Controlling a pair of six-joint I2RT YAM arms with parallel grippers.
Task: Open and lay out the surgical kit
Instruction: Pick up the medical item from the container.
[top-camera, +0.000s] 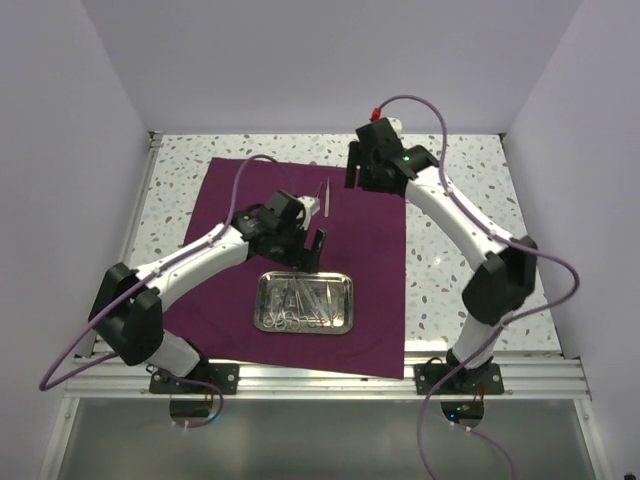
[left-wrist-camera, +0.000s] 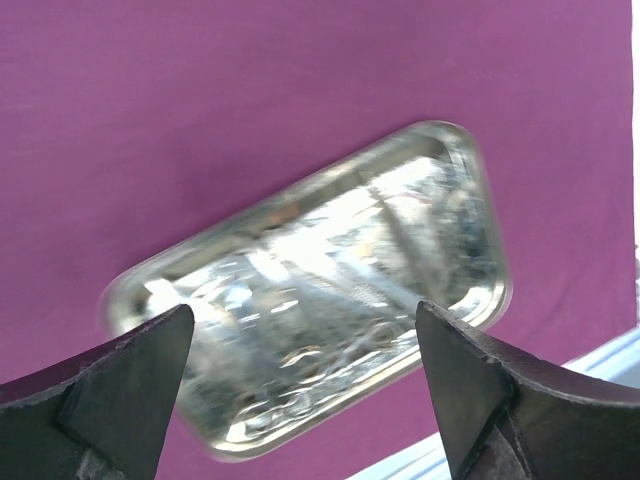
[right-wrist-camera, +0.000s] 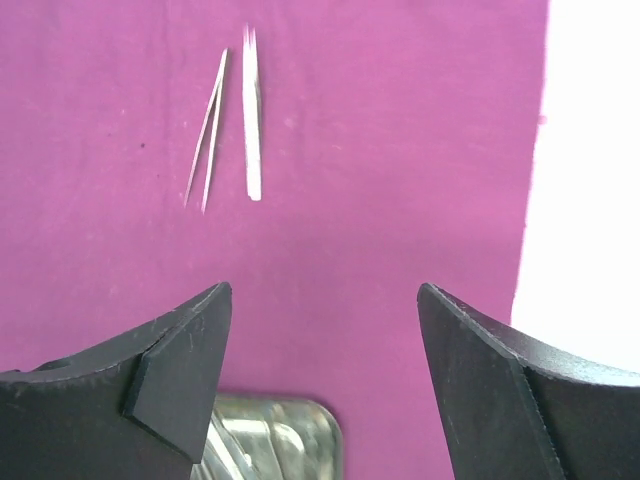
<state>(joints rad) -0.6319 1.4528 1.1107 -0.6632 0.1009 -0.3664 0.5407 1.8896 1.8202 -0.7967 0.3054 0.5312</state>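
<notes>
Over the steel tray (top-camera: 350, 300) at the middle of the spread cloth wrap (top-camera: 375, 250), the left end effector (top-camera: 308, 255) hovers wide, likely to pick from its instruments (top-camera: 300, 303). The tweezers (right-wrist-camera: 207, 130) lie laid out at the tray's 12 o'clock, near the right end effector (right-wrist-camera: 325, 295), which is wide and empty.

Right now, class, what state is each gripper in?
Left gripper: open, holding nothing.
Right gripper: open, holding nothing.
</notes>
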